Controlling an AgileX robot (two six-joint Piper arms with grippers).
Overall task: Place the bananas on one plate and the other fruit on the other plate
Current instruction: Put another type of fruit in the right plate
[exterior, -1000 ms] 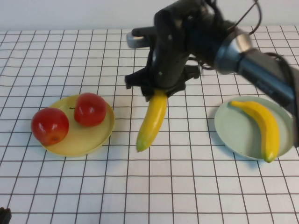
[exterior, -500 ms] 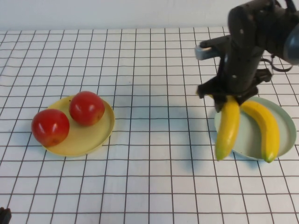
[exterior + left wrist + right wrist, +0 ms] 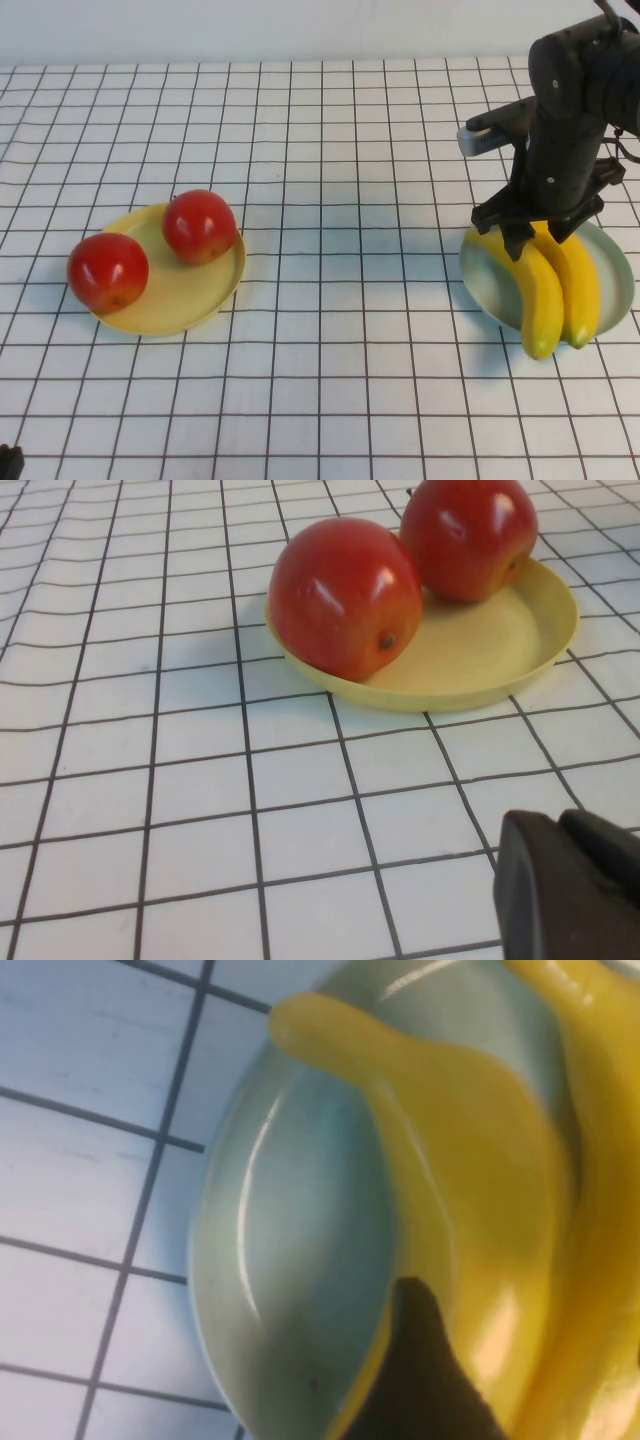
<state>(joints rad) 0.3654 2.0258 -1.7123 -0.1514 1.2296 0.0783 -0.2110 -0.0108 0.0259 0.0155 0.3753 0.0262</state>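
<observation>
The right gripper [image 3: 540, 235] is over the far edge of the blue-green plate [image 3: 485, 285] and is open at the upper end of one banana [image 3: 535, 295], which lies on this plate just beside the second banana [image 3: 580, 290]. Both apples [image 3: 200, 226] are on the yellow plate [image 3: 170, 300], at the left of the worktop [image 3: 340, 150]. The left gripper [image 3: 570, 885] is low near the yellow plate, and it is closed.

Glossy plastic-looking bananas [image 3: 548, 285], apples [image 3: 199, 226]

The high view looks down over the gridded white tabletop [image 3: 320, 380]; the right wrist view sits close above one plate, and the left looks across the table at the other.
</observation>
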